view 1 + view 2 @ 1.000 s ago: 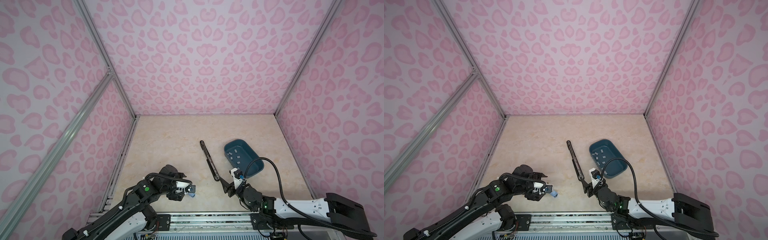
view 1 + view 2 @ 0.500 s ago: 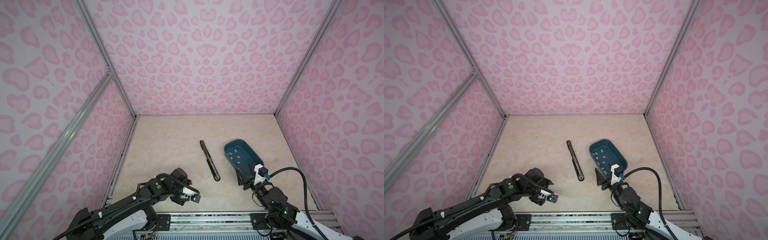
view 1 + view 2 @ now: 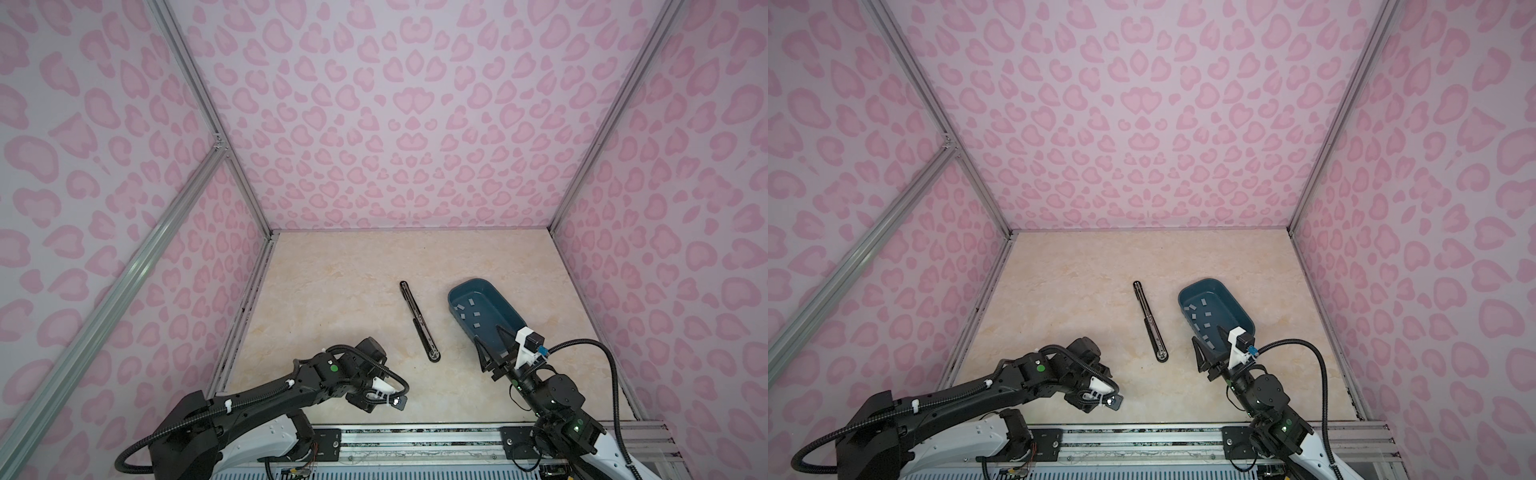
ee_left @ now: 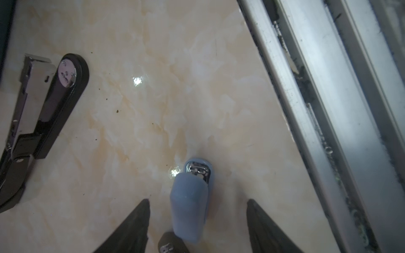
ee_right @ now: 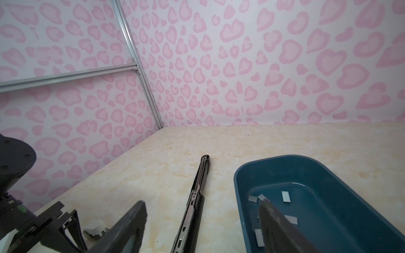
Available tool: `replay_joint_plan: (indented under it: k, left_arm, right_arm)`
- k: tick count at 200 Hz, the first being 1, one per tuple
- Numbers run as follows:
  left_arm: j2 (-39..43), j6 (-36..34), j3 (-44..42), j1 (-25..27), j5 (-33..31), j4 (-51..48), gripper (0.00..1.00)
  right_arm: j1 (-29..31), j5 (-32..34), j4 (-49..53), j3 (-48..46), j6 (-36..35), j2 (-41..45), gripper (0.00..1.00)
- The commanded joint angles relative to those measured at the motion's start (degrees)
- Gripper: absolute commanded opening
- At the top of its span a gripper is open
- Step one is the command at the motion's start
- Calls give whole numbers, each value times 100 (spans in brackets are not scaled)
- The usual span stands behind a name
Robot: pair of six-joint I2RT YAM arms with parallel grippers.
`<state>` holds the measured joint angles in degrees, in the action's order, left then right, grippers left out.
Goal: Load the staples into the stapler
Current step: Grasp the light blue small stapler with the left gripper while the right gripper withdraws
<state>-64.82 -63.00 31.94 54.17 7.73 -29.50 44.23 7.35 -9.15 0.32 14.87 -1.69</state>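
Left wrist view: left gripper (image 4: pixel 197 200), open, straddles the small pale-blue plastic stapler (image 4: pixel 189 201) without touching it, probably to steady it. Right gripper (image 5: pixel 202 202), wide and empty, hangs at the teal plastic tray (image 5: pixel 285 166) of grey-white staples (image 5: pixel 286 196).

A: Where's the left gripper (image 4: pixel 197 200)?
B: Low by the table's (image 3: pixel 332 291) near edge, pointing down, jaws apart.
A: And the right gripper (image 3: pixel 487 333)?
B: Higher up, tilted toward the far edge, jaws spread wide.

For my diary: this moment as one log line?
left gripper open over blue stapler; right gripper open by teal tray of staples; black stapler open
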Motion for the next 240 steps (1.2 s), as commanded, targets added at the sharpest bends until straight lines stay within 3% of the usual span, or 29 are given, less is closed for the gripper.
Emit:
replay_joint_plan:
  k: [1, 52, 133, 183, 188, 211, 240]
  left_arm:
    - [-358, 34, 188, 95, 58, -3, 69]
    - [-876, 52, 431, 120, -68, -35, 63]
    - [-1226, 73, 694, 120, -341, -153, 33]
    - [-1098, 5, 593, 123, -285, -178, 35]
    - [-1074, 12, 591, 124, -282, -171, 41]
    - [-960, -17, 503, 124, -283, -141, 49]
    - [-793, -89, 377, 129, -331, -89, 48]
  right_arm:
    - [9, -147, -123, -504, 18, -261, 82]
    - [7, -143, -554, -469, -30, -894, 81]
    - [-2, -170, -496, -493, -31, -751, 82]
    - [-11, -185, -531, -477, -21, -831, 82]
    - [-11, -185, -531, -485, -21, -832, 82]
    - [-16, -184, -531, -484, -23, -825, 82]
    - [-19, -189, -524, -484, -22, -811, 82]
